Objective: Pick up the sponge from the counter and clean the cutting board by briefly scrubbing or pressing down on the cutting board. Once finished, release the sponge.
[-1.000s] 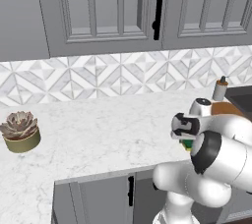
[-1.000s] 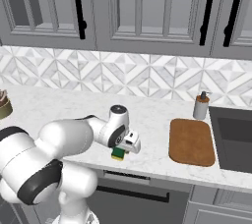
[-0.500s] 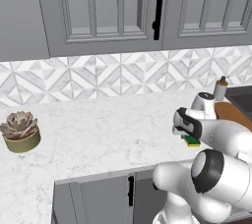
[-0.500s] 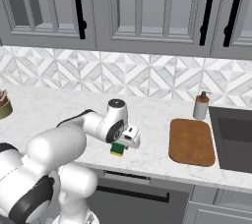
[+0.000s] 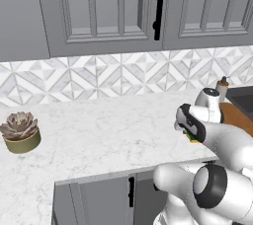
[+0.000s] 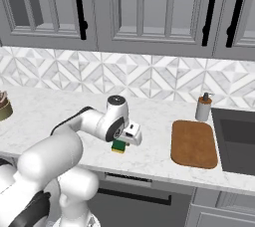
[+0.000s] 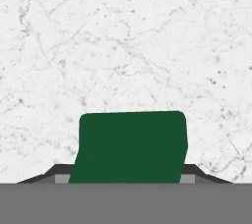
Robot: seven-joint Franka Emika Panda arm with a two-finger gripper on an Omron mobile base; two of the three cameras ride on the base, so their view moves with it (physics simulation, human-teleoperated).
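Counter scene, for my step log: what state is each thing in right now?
sponge: green side up, between the fingers of the gripper, just above the counter.
gripper: shut on the sponge.
cutting board: flat, bare, untouched.
soap bottle: upright behind the board.
succulent: upright in its pot.

Glossy white arm (image 6: 74, 136) of rounded segments, dark bands and round grey caps at the joints, boxy white hand (image 6: 130, 134) with dark fingers.
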